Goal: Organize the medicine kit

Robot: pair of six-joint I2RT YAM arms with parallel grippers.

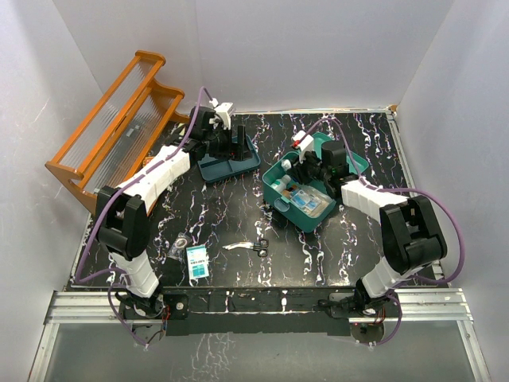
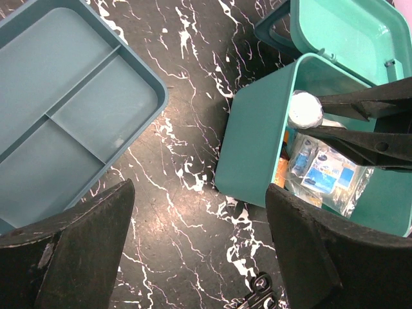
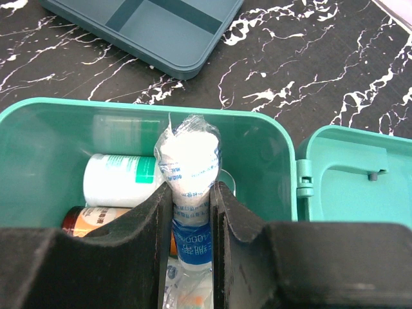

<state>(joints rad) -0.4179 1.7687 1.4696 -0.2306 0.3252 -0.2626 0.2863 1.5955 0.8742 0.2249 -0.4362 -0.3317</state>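
Observation:
The medicine kit [image 1: 280, 189] is a teal box standing open at mid-table, its lid [image 1: 355, 162] folded back to the right. My right gripper [image 1: 307, 169] reaches into it, shut on a white cotton packet [image 3: 189, 158] in a clear wrapper with blue print. Under the packet lie a white bottle [image 3: 119, 180], an orange bottle [image 3: 82, 219] and flat sachets [image 2: 325, 175]. My left gripper [image 1: 231, 149] hovers open and empty over bare table [image 2: 193, 212], between the divided blue-grey tray [image 2: 71, 109] and the kit's side wall [image 2: 254, 145].
An orange wooden rack [image 1: 119, 119] leans at the far left. Small scissors [image 1: 258, 245] and a teal-and-white sachet [image 1: 197, 260] lie on the black marbled table near the front. White walls close in the sides and back.

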